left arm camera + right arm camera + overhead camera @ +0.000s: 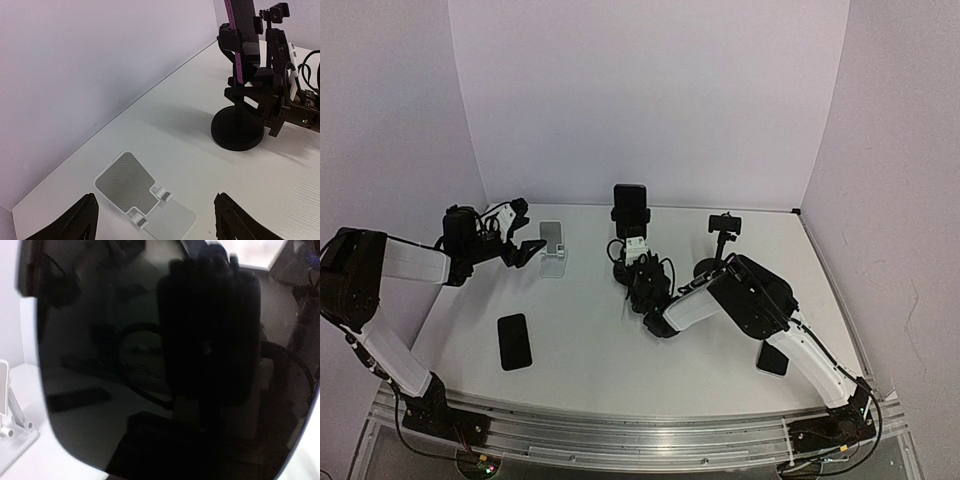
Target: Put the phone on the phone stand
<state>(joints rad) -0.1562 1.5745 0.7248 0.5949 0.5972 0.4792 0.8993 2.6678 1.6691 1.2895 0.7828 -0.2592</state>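
Phone [630, 204] sits upright in black stand [236, 131], mid-rear of surface [590, 350].
Right arm folded low, right tool [646, 283] at the stand's foot. Its grip cannot be told, as its wrist view shows mostly dark screen. Left arm extended, left tool [155, 222] spread beside white stand [131, 189]. Only the top view shows second phone [514, 341] lying flat.

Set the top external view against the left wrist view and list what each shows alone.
Only top external: a loose phone lying flat at left, and a second phone beside the right arm. Only left wrist: the purple edge of the mounted phone. Both: the empty white stand and the black stand clamping that phone upright.
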